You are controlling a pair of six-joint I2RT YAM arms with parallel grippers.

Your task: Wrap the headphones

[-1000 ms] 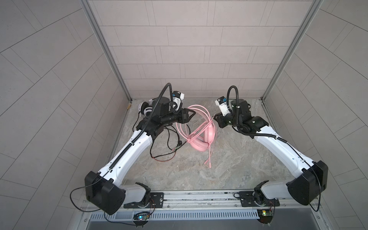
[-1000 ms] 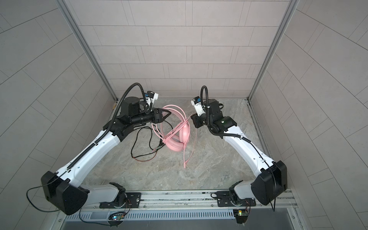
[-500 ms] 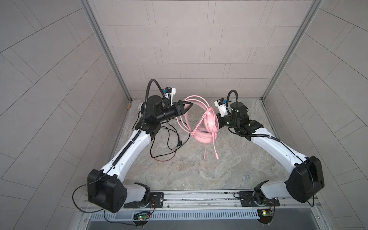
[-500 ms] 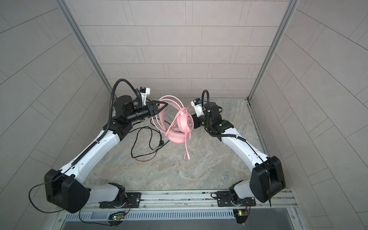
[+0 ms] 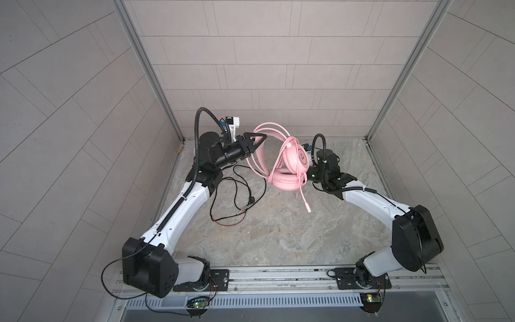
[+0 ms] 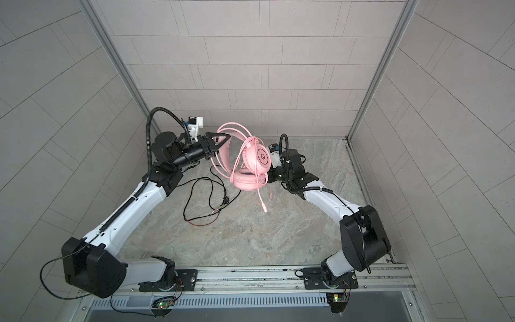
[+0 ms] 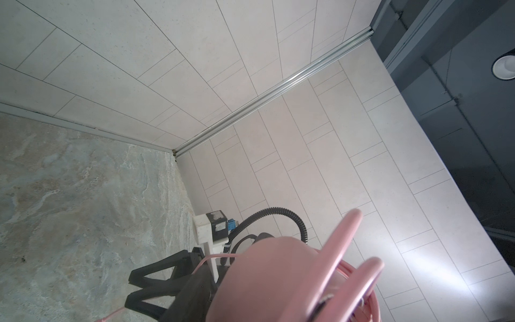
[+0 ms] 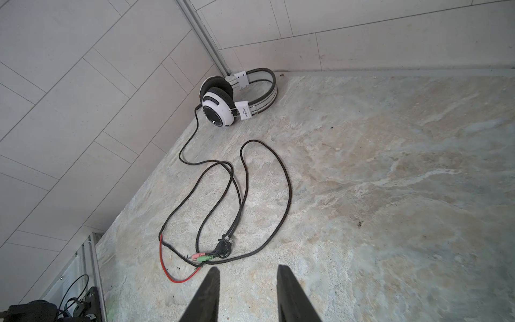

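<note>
Obs: left pincer [image 5: 257, 140] clamped on the band of the all-pink corded over-ear headset [image 5: 296, 156], holding it up, likely so the pink cable [image 5: 267, 131] hangs free for winding. Right pincer [image 8: 248, 267] apart, empty. White-and-black over-ear headset [image 8: 220, 108] sits in the corner of the marbled grey worktop [image 5: 278, 228], thin black cable [image 8: 245, 178] sprawled.

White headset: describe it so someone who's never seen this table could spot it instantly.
Find the table corner where two tiled walls meet at a metal post. The white headset lies there, a black cable looping out from it. Unlike the pink headset, it has white cups with black pads.
</note>
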